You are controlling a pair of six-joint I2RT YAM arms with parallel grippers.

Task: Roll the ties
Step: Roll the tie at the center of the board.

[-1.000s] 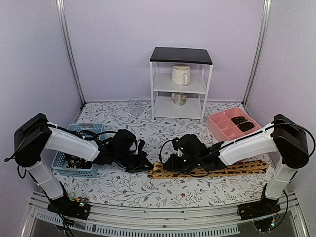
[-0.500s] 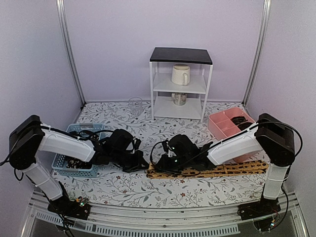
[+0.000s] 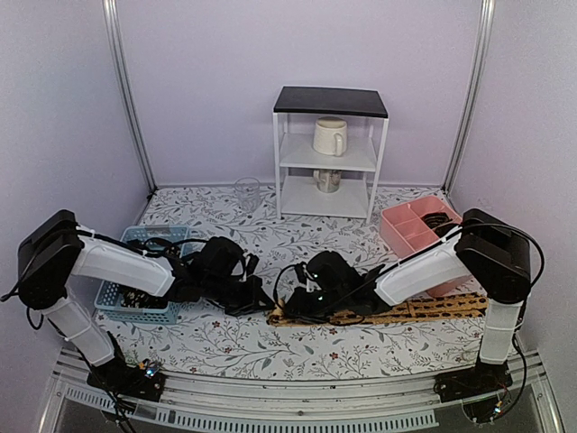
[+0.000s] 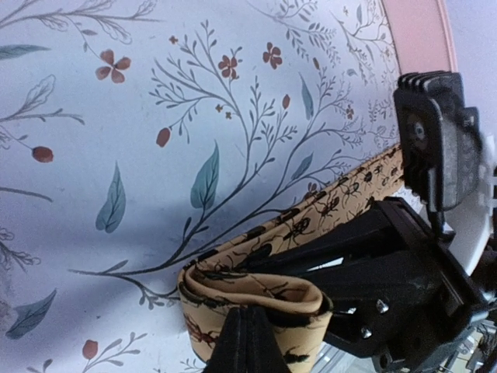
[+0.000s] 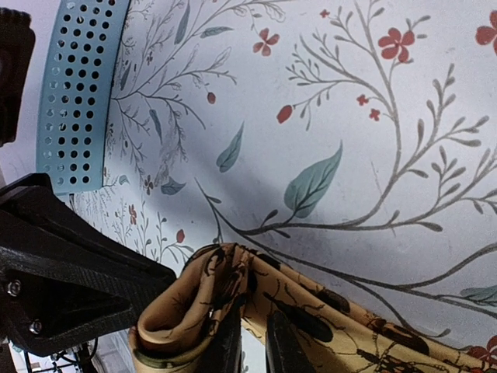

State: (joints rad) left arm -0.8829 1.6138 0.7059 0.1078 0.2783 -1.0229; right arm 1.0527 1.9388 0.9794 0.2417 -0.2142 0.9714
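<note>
A tan-orange tie [image 3: 406, 311] with dark markings lies along the near table, its left end folded into a small roll [image 4: 256, 299]. My left gripper [image 4: 245, 342] is shut on that rolled end from the left. My right gripper [image 5: 252, 342] is part open at the same roll from the right, its fingers close to the fabric. In the top view both grippers meet at the roll [image 3: 278, 311]. Dark speckled ties lie in the blue basket [image 3: 135, 296] and the pink tray [image 3: 439, 220].
The blue mesh basket [image 3: 113, 293] stands at the left, its wall visible in the right wrist view [image 5: 78, 93]. The pink divided tray [image 3: 406, 230] is at the back right. A white shelf [image 3: 329, 153] with mugs and a clear glass [image 3: 247, 192] stand at the back.
The right gripper has moved left along the tie, and the tie's left end has stayed in about the same place. The left gripper stayed nearly in place.
</note>
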